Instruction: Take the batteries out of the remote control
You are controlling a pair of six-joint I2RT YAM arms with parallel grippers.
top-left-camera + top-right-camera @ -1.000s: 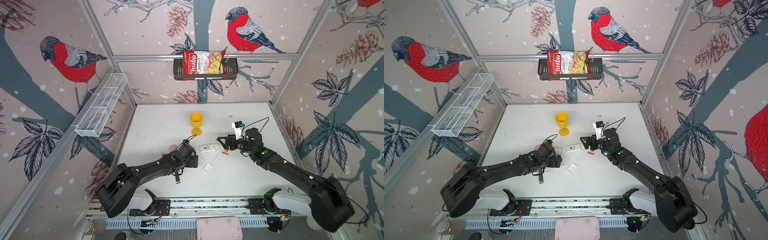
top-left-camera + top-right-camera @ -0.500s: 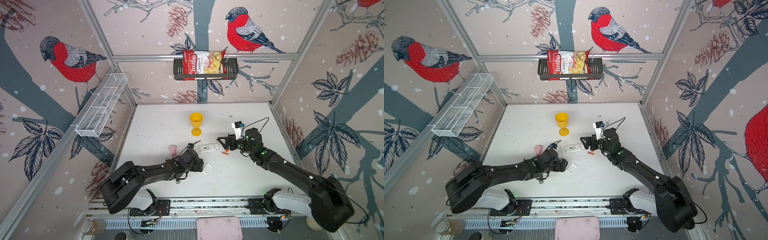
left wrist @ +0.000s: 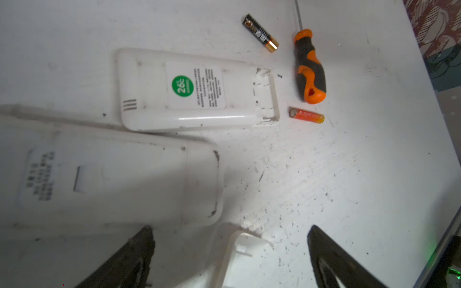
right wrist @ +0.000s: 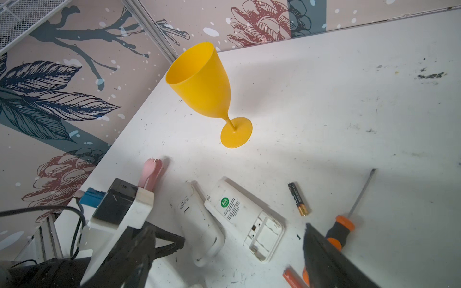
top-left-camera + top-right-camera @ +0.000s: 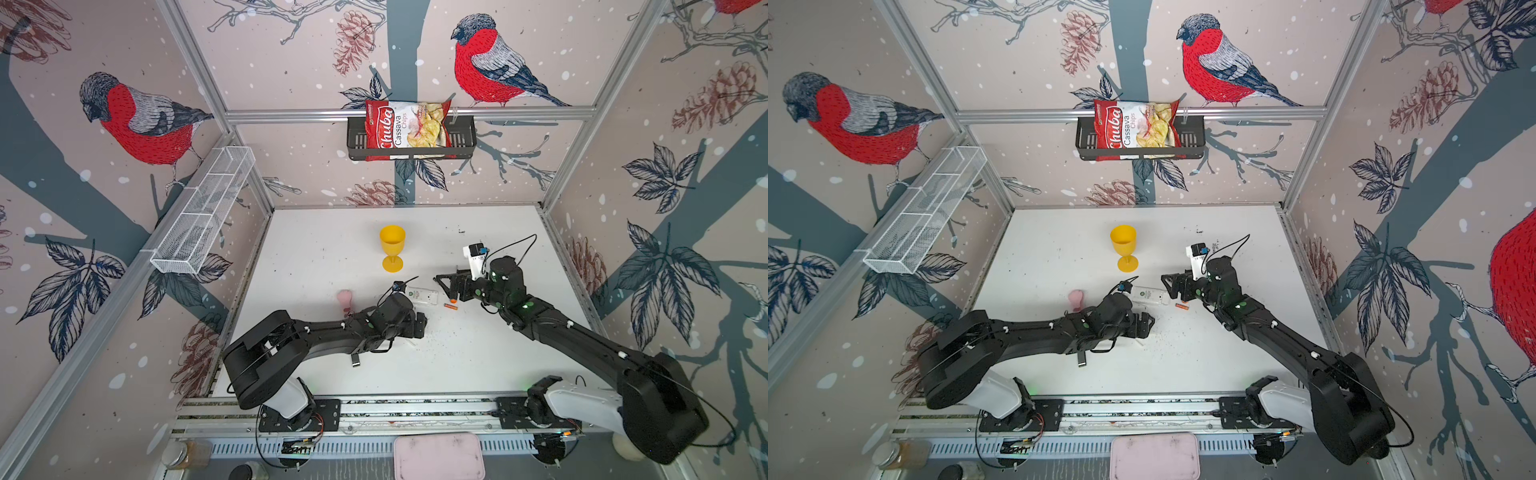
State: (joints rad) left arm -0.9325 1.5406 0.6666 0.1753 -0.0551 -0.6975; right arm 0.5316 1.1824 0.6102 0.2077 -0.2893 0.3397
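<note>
In both top views the right gripper [image 5: 444, 286] is covering most of the screwdriver [image 3: 309, 67], and the black-and-gold battery [image 3: 260, 33] cannot be made out beneath it. The left gripper [image 5: 420, 324] is hiding a second white casing [image 3: 112, 179], which is lying just beside the remote control [image 3: 197, 89] along its long side. In the right wrist view the frame edge is cutting off the orange battery [image 3: 306, 116], and a dark finger [image 4: 329, 259] is blocking part of the screwdriver's handle. One white battery cover [image 3: 240, 254] is showing only partly, between the left gripper's fingers. The two cells are lying on the table [image 3: 349, 187], outside the remote control's open, empty compartment. The orange one is lying just off that end, the black-and-gold one near the same end's other corner. The one screwdriver is lying just past that end. One yellow goblet [image 4: 204, 82] is standing upright, well apart from the remote control. Both grippers are standing spread wide, gripping nothing.
</note>
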